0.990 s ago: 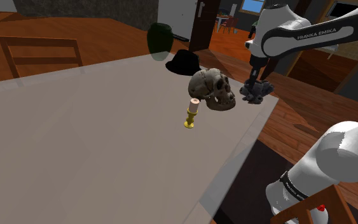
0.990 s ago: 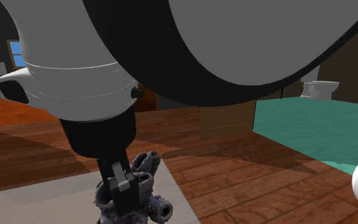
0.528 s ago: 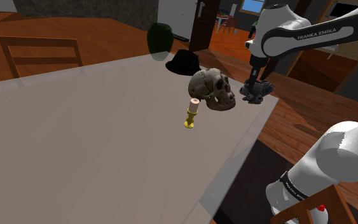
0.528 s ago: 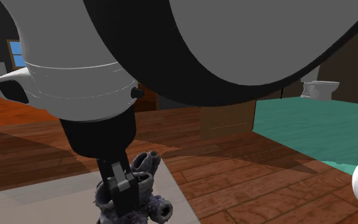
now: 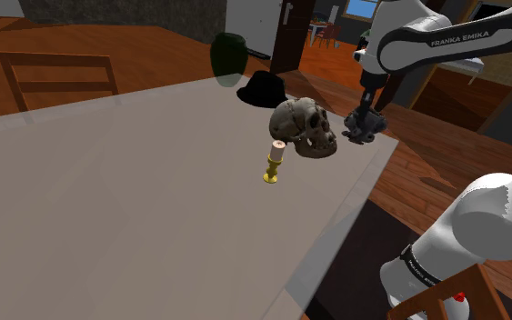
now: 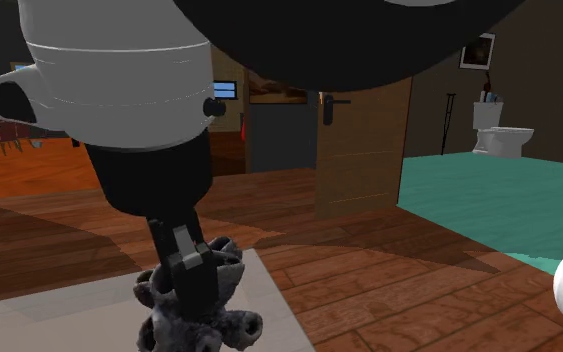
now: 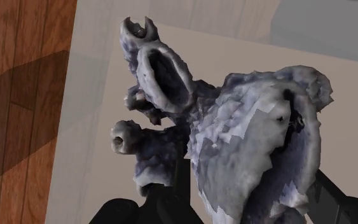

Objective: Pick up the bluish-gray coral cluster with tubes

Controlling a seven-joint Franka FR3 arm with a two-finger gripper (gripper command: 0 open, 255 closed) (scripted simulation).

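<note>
In the shoulder view, a dark vase (image 5: 229,55) and a black hat (image 5: 263,88) stand at the table's (image 5: 108,209) far edge. Next come a candlestick (image 5: 274,162) and a skull (image 5: 304,127). Just right of the skull, at the table's corner, the black fingers (image 7: 139,213) clasp the bluish-grey coral (image 5: 365,129).

The place is a home. A wooden chair (image 5: 58,77) stands at the pale counter (image 5: 135,218), and a plank floor (image 5: 154,45) runs around them. The counter carries household ornaments: a dark green vase (image 5: 228,53), a black hat (image 5: 263,89), a skull (image 5: 304,125) and a brass candlestick (image 5: 273,165). In the second exterior view, a wooden door (image 6: 364,150) with a lever handle stands beside a bathroom that has a teal floor (image 6: 489,200) and a white toilet (image 6: 497,130). A framed picture (image 6: 477,50) hangs on the wall above.
</note>
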